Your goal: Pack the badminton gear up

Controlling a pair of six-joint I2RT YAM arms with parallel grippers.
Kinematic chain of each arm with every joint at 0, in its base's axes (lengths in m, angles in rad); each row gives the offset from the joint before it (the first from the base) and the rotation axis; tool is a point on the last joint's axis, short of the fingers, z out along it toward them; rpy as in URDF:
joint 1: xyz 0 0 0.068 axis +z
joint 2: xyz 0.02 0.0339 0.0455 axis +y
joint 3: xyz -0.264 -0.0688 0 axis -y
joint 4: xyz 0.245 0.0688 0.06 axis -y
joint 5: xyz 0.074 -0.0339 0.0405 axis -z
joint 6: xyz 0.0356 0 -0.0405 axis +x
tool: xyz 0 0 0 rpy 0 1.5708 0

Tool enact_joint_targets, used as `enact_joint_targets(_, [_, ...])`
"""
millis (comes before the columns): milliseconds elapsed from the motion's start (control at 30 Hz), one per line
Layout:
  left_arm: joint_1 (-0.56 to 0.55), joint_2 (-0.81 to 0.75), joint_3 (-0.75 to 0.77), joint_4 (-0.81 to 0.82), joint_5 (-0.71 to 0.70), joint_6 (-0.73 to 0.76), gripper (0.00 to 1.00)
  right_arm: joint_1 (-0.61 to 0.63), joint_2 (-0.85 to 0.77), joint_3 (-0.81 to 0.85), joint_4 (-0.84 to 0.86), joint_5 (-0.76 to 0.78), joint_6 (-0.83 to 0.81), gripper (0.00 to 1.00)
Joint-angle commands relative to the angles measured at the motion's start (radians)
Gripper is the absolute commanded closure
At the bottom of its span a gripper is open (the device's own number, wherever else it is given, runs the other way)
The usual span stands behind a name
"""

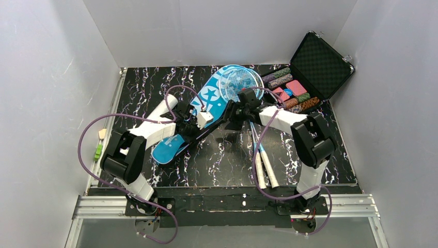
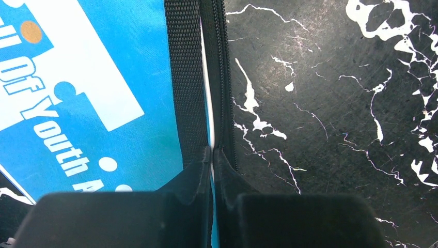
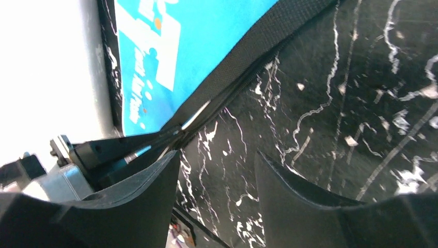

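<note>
The left gripper [image 2: 212, 156] is pressed together, pinching the black woven zipper edge of the smooth blue racket-shaped bag [image 1: 210, 96]. The bag lies diagonally mid-table on the marbled black table [image 1: 227, 157]. The right gripper [image 3: 217, 173] is spread and holds nothing.

The left arm [image 1: 155, 128] hides the middle of the blue racket-shaped fabric bag [image 1: 209, 98]. Its white lettering [image 2: 51, 139] runs off the left wrist view's edge.

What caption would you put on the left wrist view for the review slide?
Close-up: left gripper shut on the black zipper edge of the blue bag, marbled table alongside.
</note>
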Motion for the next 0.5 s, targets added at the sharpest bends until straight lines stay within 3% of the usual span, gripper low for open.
enact_joint_targets(0, [-0.002,-0.028,0.008,0.007,-0.022,-0.013,1.00,0.015,0.051,0.000,0.195,-0.075,0.159,0.36])
enact_joint_targets(467, [-0.001,-0.241,0.043,-0.077,0.005,-0.063,1.00,0.049,0.113,0.042,0.295,-0.120,0.282,0.35])
